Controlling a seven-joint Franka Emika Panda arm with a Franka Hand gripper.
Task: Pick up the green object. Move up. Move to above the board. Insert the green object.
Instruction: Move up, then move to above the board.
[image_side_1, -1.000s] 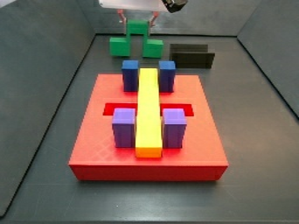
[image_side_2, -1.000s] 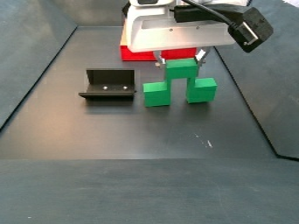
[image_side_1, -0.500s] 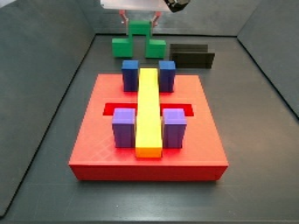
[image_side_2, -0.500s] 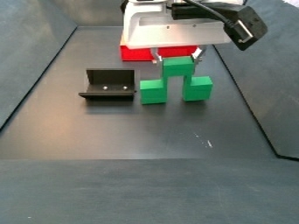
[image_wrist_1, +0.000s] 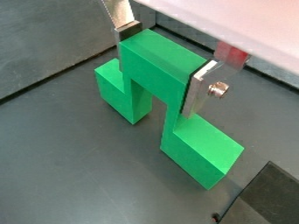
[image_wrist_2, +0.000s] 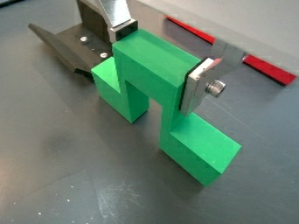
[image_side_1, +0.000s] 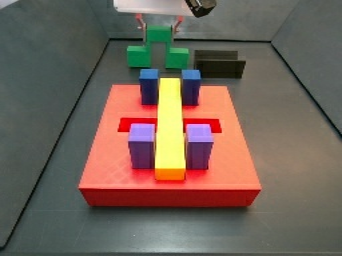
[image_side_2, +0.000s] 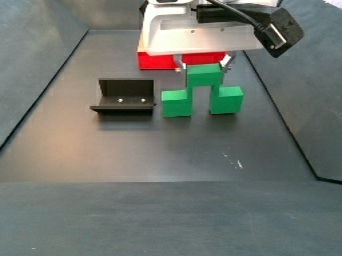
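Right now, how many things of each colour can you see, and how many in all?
Green: 1, the green arch-shaped blocky object, held by the gripper behind the board
Red: 1, the flat square red board
Yellow: 1, the long yellow bar
Blue: 2, the blue posts
Purple: 2, the purple posts
Black: 1, the dark L-shaped fixture
Total: 8
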